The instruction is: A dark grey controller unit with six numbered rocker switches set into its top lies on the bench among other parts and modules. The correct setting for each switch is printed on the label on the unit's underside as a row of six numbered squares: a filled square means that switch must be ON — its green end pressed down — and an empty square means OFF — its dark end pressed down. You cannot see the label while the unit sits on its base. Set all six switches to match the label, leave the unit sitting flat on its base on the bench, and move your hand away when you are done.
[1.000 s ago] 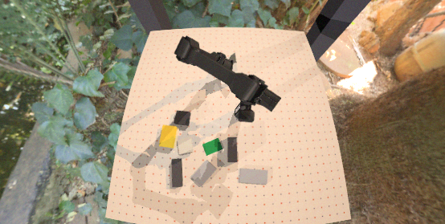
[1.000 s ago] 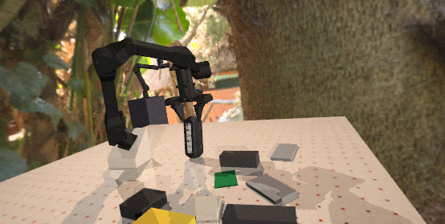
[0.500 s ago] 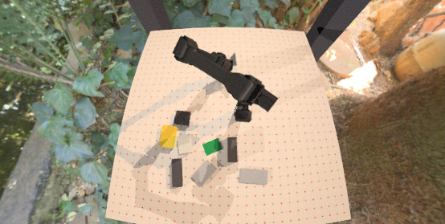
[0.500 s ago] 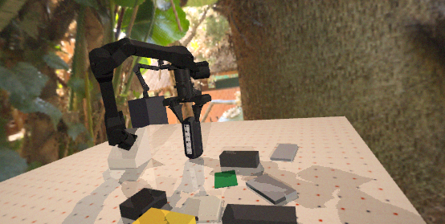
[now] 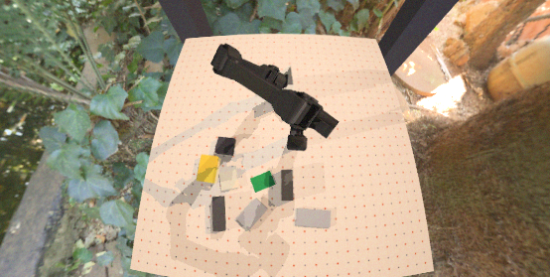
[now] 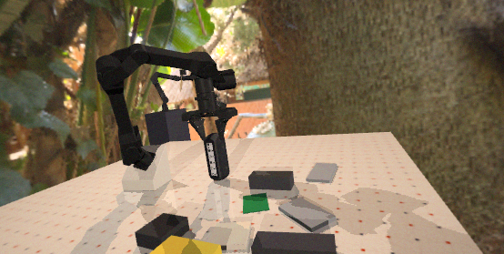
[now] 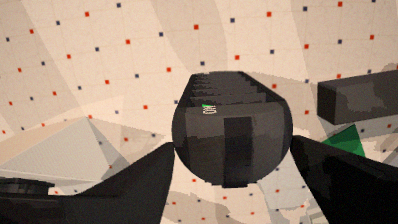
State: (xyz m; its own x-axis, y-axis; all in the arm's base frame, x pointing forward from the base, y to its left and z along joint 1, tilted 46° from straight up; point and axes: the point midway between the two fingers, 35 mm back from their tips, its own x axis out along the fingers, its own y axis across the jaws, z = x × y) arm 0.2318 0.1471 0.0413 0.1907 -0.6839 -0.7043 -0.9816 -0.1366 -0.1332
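The dark grey controller unit (image 6: 221, 158) (image 7: 205, 135) hangs on end between the fingers of my gripper (image 6: 214, 137) (image 7: 232, 146), which is shut on its sides near the upper end. In the exterior view, a white label strip (image 6: 211, 159) with a column of small squares faces that camera; the squares are too small to read surely. In the wrist view, the ridged rocker switches (image 7: 227, 92) are on the far face, steeply foreshortened, with a sliver of green; their settings cannot be told. Whether the unit's lower end touches the bench is unclear.
On the bench (image 5: 357, 176) (image 6: 391, 161) lie a green plate (image 5: 262, 181) (image 6: 256, 203), a yellow block (image 5: 207, 169), a small dark block (image 5: 225, 145), two long dark blocks (image 5: 287, 185) (image 5: 218, 213), a pale plate (image 5: 229, 179) and two grey plates (image 5: 313, 217) (image 5: 252, 214).
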